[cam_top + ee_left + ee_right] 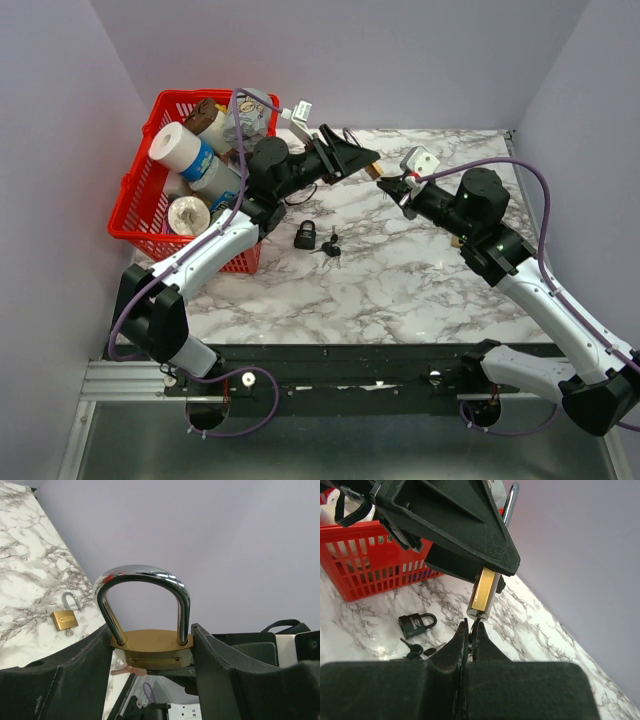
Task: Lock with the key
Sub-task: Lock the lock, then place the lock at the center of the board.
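Observation:
My left gripper is shut on the body of a brass padlock and holds it in the air, its steel shackle seated in both holes. In the top view the left gripper and padlock hang over the back of the table. My right gripper is shut on a key whose blade enters the bottom of the padlock. From above, the right gripper meets the padlock from the right.
A red basket full of containers stands at the left. A black padlock and loose keys lie on the marble table. A small brass padlock with an open shackle lies at the right, under my right arm.

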`<state>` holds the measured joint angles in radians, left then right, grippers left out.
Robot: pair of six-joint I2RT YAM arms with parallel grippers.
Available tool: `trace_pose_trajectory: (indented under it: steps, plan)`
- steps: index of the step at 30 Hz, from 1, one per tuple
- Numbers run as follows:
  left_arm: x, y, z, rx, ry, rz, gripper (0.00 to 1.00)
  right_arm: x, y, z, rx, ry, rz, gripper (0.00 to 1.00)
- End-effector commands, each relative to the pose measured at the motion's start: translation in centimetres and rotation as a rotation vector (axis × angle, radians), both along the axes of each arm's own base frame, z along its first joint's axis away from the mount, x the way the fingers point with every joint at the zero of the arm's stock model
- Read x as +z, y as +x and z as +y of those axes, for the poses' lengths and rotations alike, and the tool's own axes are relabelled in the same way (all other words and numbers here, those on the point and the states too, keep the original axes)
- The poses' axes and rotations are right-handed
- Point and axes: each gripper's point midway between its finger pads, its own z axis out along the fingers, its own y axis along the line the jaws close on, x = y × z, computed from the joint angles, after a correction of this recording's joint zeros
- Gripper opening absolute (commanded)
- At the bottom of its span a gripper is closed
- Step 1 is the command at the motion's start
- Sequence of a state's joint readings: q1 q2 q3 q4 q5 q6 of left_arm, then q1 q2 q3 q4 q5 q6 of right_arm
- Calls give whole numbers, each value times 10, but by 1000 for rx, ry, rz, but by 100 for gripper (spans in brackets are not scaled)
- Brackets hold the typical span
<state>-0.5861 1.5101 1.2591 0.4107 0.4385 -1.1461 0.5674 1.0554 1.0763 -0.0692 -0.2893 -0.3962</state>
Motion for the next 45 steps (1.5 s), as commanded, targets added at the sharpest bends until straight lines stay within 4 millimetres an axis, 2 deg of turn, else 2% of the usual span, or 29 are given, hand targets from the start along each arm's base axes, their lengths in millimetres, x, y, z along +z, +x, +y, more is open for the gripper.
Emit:
trace_pose_trajectory:
  steps: [1,8,12,17,20,23,27,29,30,31,33,34,38,42,44,45]
  plan:
    - [45,1,12,82,-77,-76,0,-3,5,-4,-31,-7,3,1]
    - [46,31,16,185,-76,-39,0,-16,1,-4,-44,23,83,1]
    - [51,44,25,215,-86,-46,0,-28,4,-15,-128,51,172,1]
    - [46,59,35,260,-82,-29,0,-36,-12,-14,-113,108,269,1]
    - [44,66,37,274,-91,-11,0,-42,-20,-11,-95,137,328,1]
    - [48,67,37,279,-103,-18,0,-48,-20,-13,-119,150,372,1]
    - [40,72,37,286,-55,-26,0,-50,-19,-19,-166,160,395,1]
    - [23,72,38,295,7,-15,0,-52,-21,-25,-210,195,436,1]
    - [12,71,36,294,49,-12,0,-59,-22,-30,-235,196,465,1]
    - [-9,66,29,287,147,2,0,-69,-23,-33,-259,210,506,1]
    - [-34,59,20,263,240,17,0,-79,-27,-39,-291,221,530,1]
    - [-56,48,13,235,313,71,0,-90,-27,-43,-319,229,563,1]
    - [-121,25,-5,159,551,164,0,-108,-22,-60,-423,262,612,1]
    - [-183,19,-11,129,756,224,0,-131,-14,-78,-524,283,687,1]
    - [-199,18,-13,119,824,273,0,-142,-10,-83,-557,301,736,1]
    - [-220,14,-19,78,861,303,0,-147,-10,-84,-561,304,754,1]
